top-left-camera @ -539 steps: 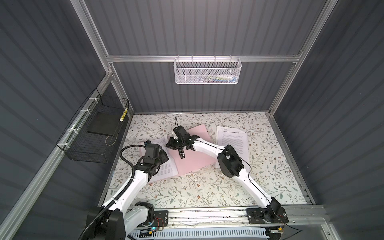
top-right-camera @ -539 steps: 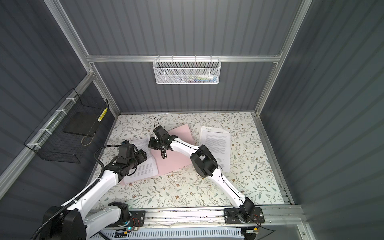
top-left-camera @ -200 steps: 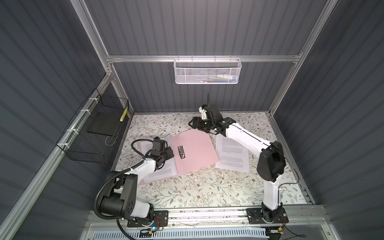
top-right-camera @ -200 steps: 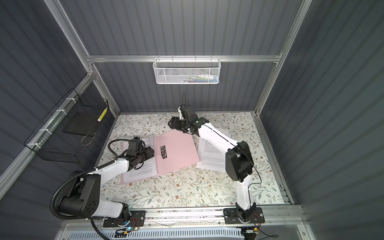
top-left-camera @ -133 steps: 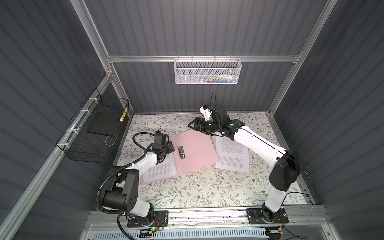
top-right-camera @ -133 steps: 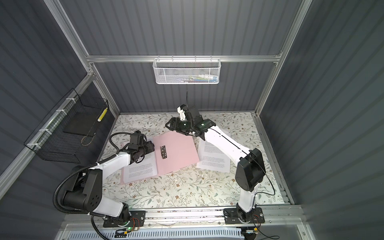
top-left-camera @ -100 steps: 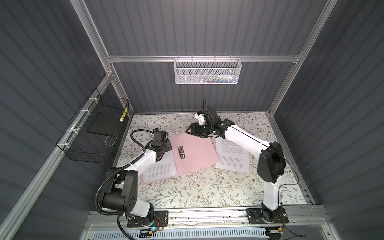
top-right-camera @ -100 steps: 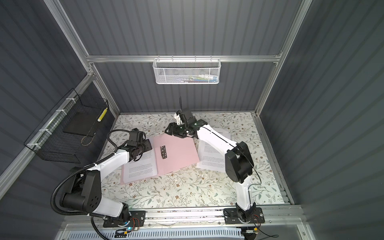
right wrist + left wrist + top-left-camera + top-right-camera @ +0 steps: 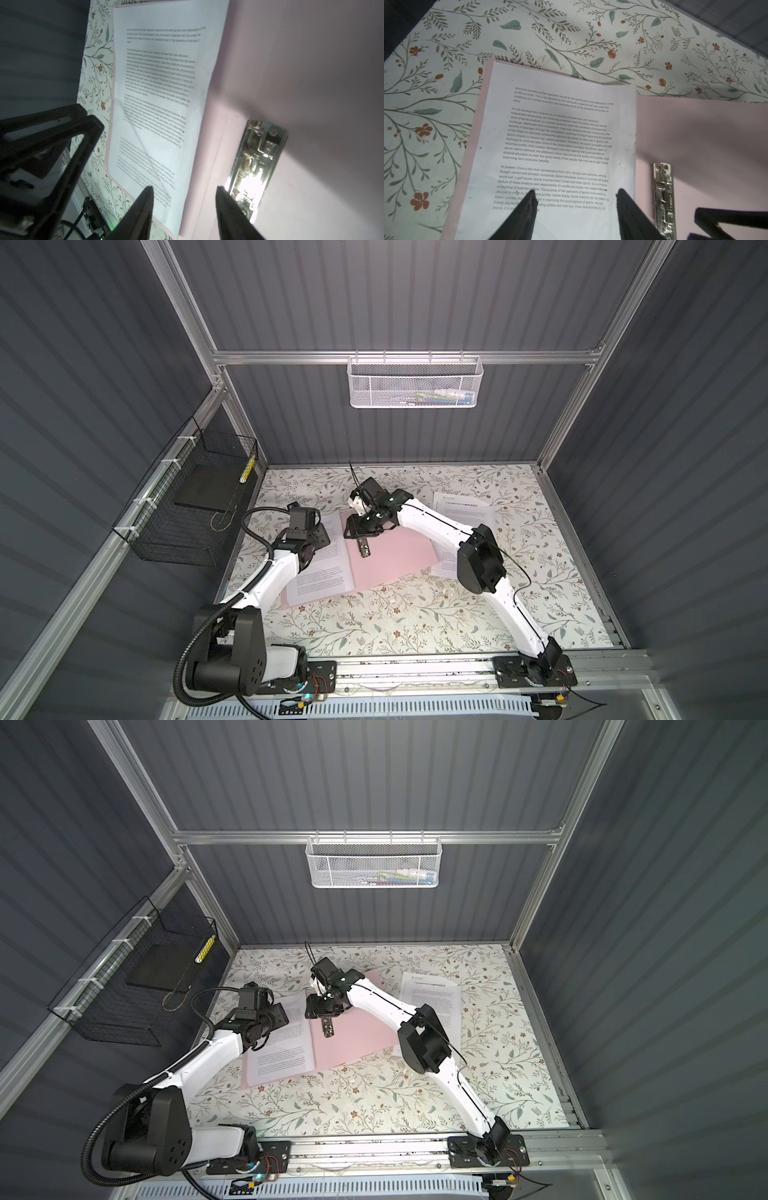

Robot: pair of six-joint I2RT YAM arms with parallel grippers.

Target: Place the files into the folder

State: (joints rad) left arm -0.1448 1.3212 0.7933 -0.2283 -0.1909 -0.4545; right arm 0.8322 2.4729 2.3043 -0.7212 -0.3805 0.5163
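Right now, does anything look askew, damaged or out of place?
The sheet on the folder's left flap has a long diagonal crease across its lower half, clearest in the right wrist view. A second sheet lies on the table, outside the folder on its right side.

Printed sheet [image 9: 560,145] lying on folder [image 9: 695,135] flap, English body text. Readable lines: "For the development of sports as an industry", "At present, China is the most representative from Sino-foreign joint ventures". Second sheet [image 9: 461,514], right of folder: print too small to read.
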